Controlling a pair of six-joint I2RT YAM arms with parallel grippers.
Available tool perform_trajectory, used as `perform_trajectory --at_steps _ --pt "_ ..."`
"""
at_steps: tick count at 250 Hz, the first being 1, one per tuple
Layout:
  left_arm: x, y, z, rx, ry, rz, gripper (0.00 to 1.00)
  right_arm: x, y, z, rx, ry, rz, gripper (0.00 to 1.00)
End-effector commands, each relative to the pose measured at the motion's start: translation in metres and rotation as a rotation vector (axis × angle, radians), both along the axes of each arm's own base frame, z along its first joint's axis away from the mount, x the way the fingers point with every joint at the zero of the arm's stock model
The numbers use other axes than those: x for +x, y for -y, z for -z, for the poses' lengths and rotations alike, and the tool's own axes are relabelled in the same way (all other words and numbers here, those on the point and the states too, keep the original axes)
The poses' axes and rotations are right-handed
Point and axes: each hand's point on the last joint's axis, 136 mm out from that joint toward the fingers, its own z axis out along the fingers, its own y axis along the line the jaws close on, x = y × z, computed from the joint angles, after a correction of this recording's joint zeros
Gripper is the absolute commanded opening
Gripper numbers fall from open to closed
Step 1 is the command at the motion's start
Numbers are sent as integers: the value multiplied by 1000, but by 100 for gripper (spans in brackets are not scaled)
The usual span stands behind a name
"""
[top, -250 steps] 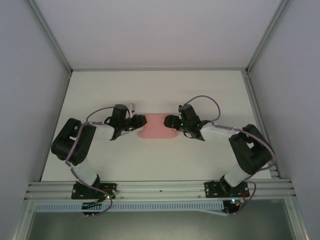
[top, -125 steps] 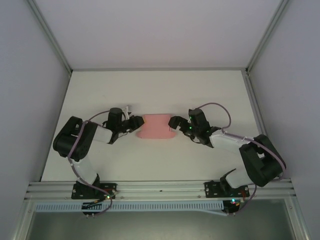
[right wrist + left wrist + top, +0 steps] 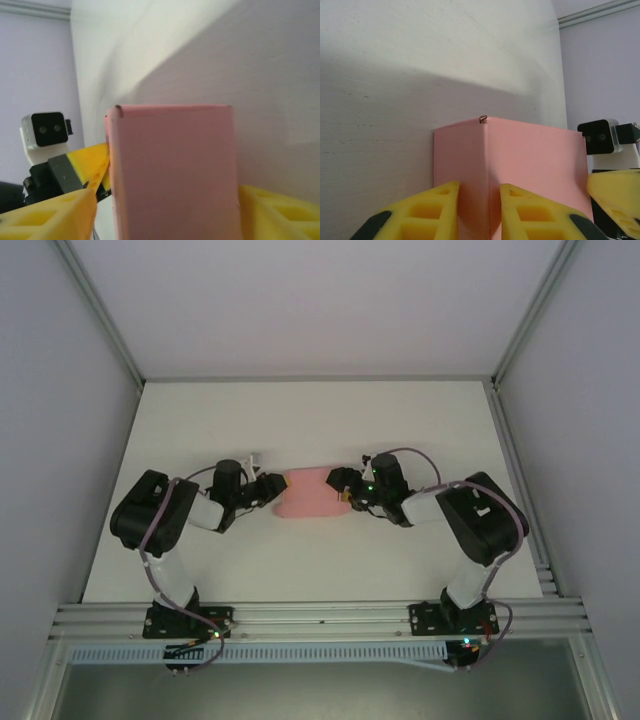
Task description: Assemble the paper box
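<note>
Top external view: white table (image 3: 300,420) between pale lilac walls, with both arm bases at its near edge.
Left arm: left arm (image 3: 160,525) is folded at the elbow, its forearm reaching right toward the middle of the table.
Left gripper: left gripper (image 3: 273,487) is at the left end of the paper box (image 3: 312,493), clenched narrowly on the pink card there.
Left wrist view: two yellow fingers (image 3: 432,212) stand close together. A fold line of the box runs up between them, and pink card fills the gap.
Paper box, place: it lies on the table about midway between the two grippers, only partly folded, with a wide flap still sticking out along its near side.
Right gripper: right gripper (image 3: 342,487) is at the right end of the box, released, with its jaws spread wider than the box.
Right wrist view: yellow fingers (image 3: 280,215) flank the box. One sits just beside its side, the other stands off by a thin gap.
Right arm: right arm (image 3: 480,525) is bent sharply, its forearm pointing left toward the box.
</note>
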Motion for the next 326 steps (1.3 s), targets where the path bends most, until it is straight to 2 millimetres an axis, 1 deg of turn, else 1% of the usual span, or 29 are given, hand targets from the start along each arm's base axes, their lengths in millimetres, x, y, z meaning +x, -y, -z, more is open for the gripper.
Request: perform_trajectory --at_steps 1,13,24,36,44,58,68,75,85,94,105,109,111,133,143,166,173,184,194,211,220,228,237,267,285,300,326 --pt "-2 -1 2 -2 6 15 21 10 -9 -30 160 53 -23 61" --pt "-1 -1 1 1 16 18 23 11 -7 -31 184 53 -21 52" --pt "0 -1 1 7 14 19 24 11 -6 -32 195 55 -19 49" --pt "1 0 0 11 26 27 25 10 -5 -35 196 65 -21 43" --pt "3 0 -1 15 29 26 26 9 -4 -36 186 69 -22 41" --pt "6 1 -6 18 54 33 32 8 -1 -36 157 76 -17 35" --pt "8 2 -12 19 70 36 36 8 1 -36 131 77 -18 33" --pt "10 3 -18 23 91 40 41 7 4 -36 113 78 -14 31" --pt "13 4 -27 34 125 49 52 6 5 -37 92 79 -13 29" --pt "15 4 -36 44 155 52 70 5 7 -39 77 79 -14 29" --pt "18 3 -49 67 206 59 85 5 9 -41 60 79 -9 30" --pt "19 3 -54 77 225 63 97 4 10 -41 57 76 -6 30" --pt "20 3 -56 82 232 63 99 4 10 -42 55 78 -5 30" --pt "23 1 -86 148 354 84 100 3 14 -49 60 55 10 31" --pt "24 1 -99 194 409 92 100 2 15 -52 62 26 10 29" --pt "17 8 -127 338 585 164 100 -1 18 -60 46 -7 4 29" --pt "12 14 -134 390 645 200 100 -1 21 -61 27 -30 13 29" --pt "-4 29 -145 474 766 292 100 -3 27 -59 -11 -90 27 30" --pt "-18 40 -150 583 867 353 100 -5 35 -57 -48 -146 37 29" --pt "-45 61 -151 744 1026 480 100 -7 46 -61 -72 -208 54 29" --pt "-57 67 -152 805 1085 525 100 -9 50 -64 -64 -233 65 29" --pt "-66 72 -150 850 1119 562 100 -10 53 -68 -46 -259 75 29" --pt "-71 73 -148 905 1143 583 100 -12 56 -71 -20 -293 81 28" --pt "-84 83 -143 1041 1198 620 100 -19 59 -85 59 -373 73 26" --pt "-88 90 -141 1125 1242 622 100 -24 63 -90 76 -424 87 25" --pt "-87 91 -140 1192 1279 597 100 -26 62 -98 109 -447 79 24" --pt "-82 92 -132 1285 1290 593 100 -30 64 -109 137 -481 78 24"
